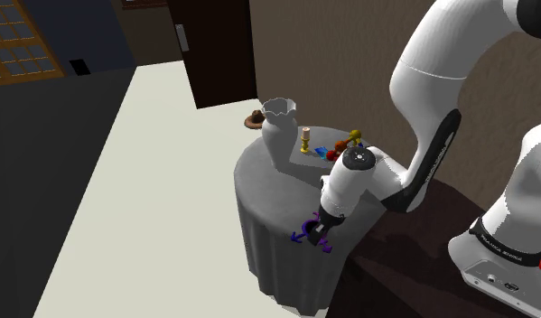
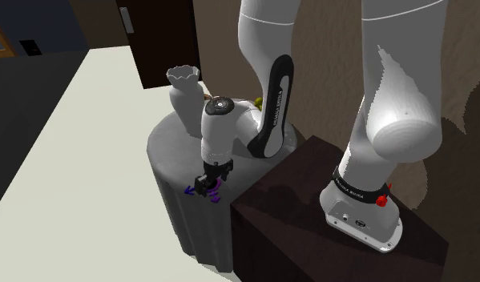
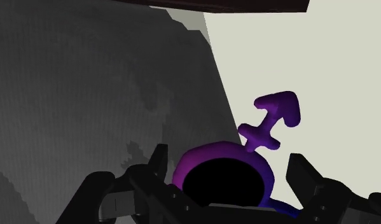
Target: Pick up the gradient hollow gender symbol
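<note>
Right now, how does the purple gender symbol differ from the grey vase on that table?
Colour: the gender symbol is purple, the vase plain grey. Size: vase far taller and bulkier than the symbol. Place: symbol at the table's edge nearest the stand, vase upright at the far side. Both share the same round table.
</note>
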